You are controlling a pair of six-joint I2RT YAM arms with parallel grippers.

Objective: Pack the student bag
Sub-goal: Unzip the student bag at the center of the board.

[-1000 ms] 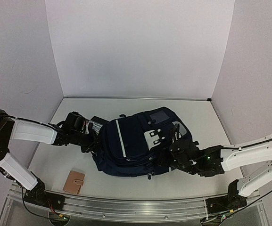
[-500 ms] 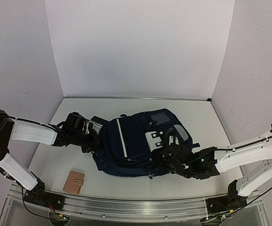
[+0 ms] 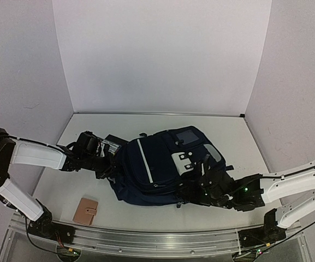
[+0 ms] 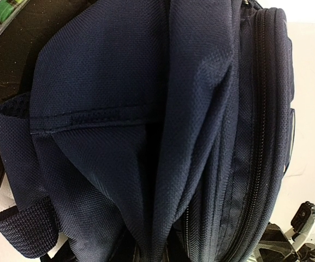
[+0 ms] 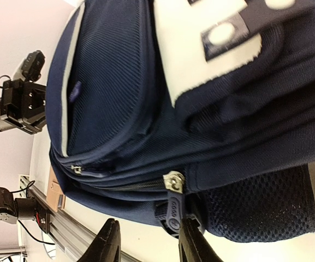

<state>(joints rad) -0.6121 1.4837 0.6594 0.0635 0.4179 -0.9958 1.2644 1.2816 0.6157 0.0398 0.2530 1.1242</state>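
The student bag [image 3: 157, 166] lies flat at the centre of the table [image 3: 231, 136], top handle toward 1 o'clock. At its 9 o'clock edge the left gripper [image 3: 107, 165] is pinched narrow on bunched bag fabric. At 5 o'clock the right gripper [image 5: 146, 232] has its jaws parted, holding nothing; a zipper pull [image 5: 173, 203] hangs just beside one finger [image 5: 192, 240]. A flat black pack [image 3: 109, 143] pokes out at the bag's 10 o'clock. A tan wallet [image 3: 85, 210] lies at 7 o'clock, near the front rail [image 3: 146, 237]. Bare tabletop shows from 12 to 3 o'clock, up to the walls.
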